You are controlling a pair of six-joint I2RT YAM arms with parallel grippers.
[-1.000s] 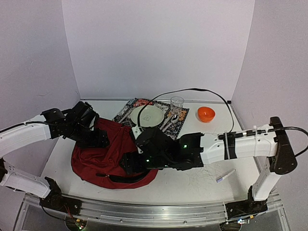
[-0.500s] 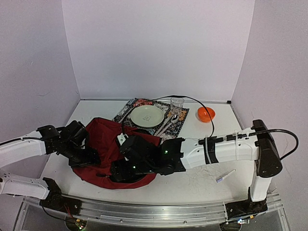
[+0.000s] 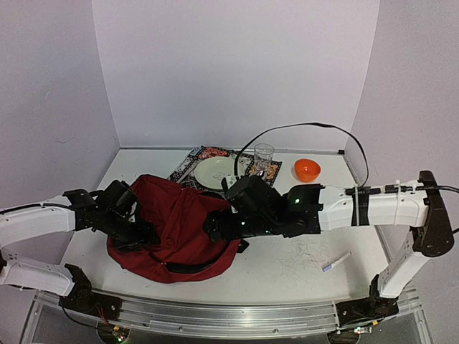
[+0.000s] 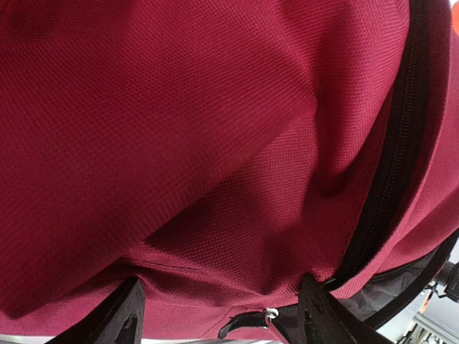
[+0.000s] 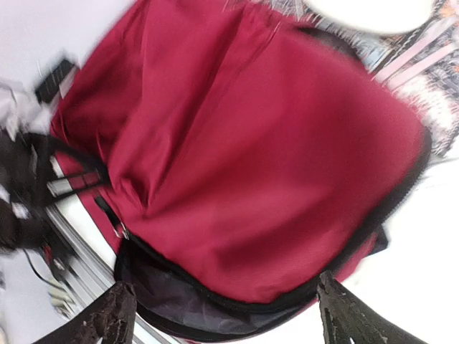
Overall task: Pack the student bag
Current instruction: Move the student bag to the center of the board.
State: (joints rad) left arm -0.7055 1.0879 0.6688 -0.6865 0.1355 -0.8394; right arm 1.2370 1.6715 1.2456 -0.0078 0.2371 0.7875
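Note:
The student bag (image 3: pixel 179 215) lies floppy on the table, dark red with a black zipper, left of centre. Its zipper mouth (image 5: pixel 179 301) gapes at the near side and shows dark lining. My left gripper (image 3: pixel 140 233) is low against the bag's left flank; in the left wrist view red fabric (image 4: pixel 215 143) fills the frame, and the gripper (image 4: pixel 222 287) stands open with a black zipper pull (image 4: pixel 247 320) just below it. My right gripper (image 3: pixel 215 226) hovers over the bag's right side, open (image 5: pixel 229 301) and holding nothing.
Behind the bag lie a patterned placemat (image 3: pixel 203 153) with a pale plate (image 3: pixel 215 172) and cutlery (image 3: pixel 251 183). A clear glass (image 3: pixel 264 156) and an orange bowl (image 3: pixel 307 170) stand at the back right. A white marker (image 3: pixel 336 262) lies at the front right. A black cable (image 3: pixel 301 127) arches over the right arm.
My right gripper has drawn back up and to the right from the bag's near mouth and opened wider. The left gripper stayed low at the bag's left side, and the bag's top flattened.

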